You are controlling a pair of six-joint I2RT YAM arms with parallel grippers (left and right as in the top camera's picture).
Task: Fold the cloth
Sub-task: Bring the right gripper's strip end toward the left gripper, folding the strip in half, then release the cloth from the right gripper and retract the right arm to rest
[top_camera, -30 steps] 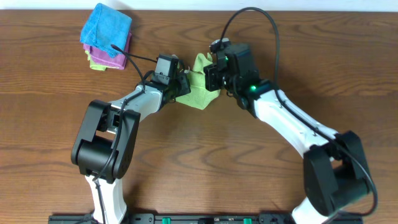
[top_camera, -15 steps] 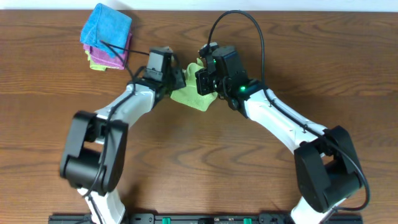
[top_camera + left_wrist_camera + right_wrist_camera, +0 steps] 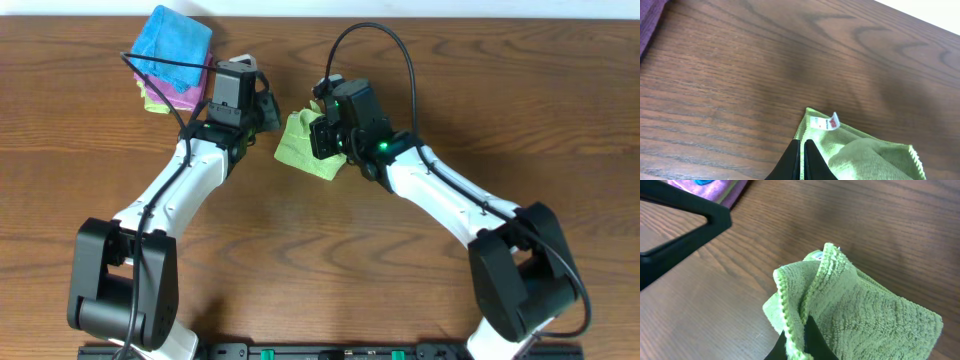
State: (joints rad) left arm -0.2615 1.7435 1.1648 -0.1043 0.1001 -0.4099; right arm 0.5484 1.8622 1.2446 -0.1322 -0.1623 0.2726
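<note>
The light green cloth lies bunched and partly folded on the wooden table between my two arms. My right gripper is shut on a raised fold of its edge. In the right wrist view the cloth stands up between the right fingers. My left gripper is shut and empty, just left of the cloth's upper corner. In the left wrist view its fingertips are together just in front of the cloth, near the white tag.
A stack of folded cloths sits at the back left, with a bright blue cloth on top and a purple cloth and a yellow-green one below. Black cables loop over both arms. The table's far edge is close behind.
My left gripper has drawn back up and to the left, away from the cloth, toward the stack. My right gripper has shifted slightly left, still holding the cloth, which now lies flatter.
</note>
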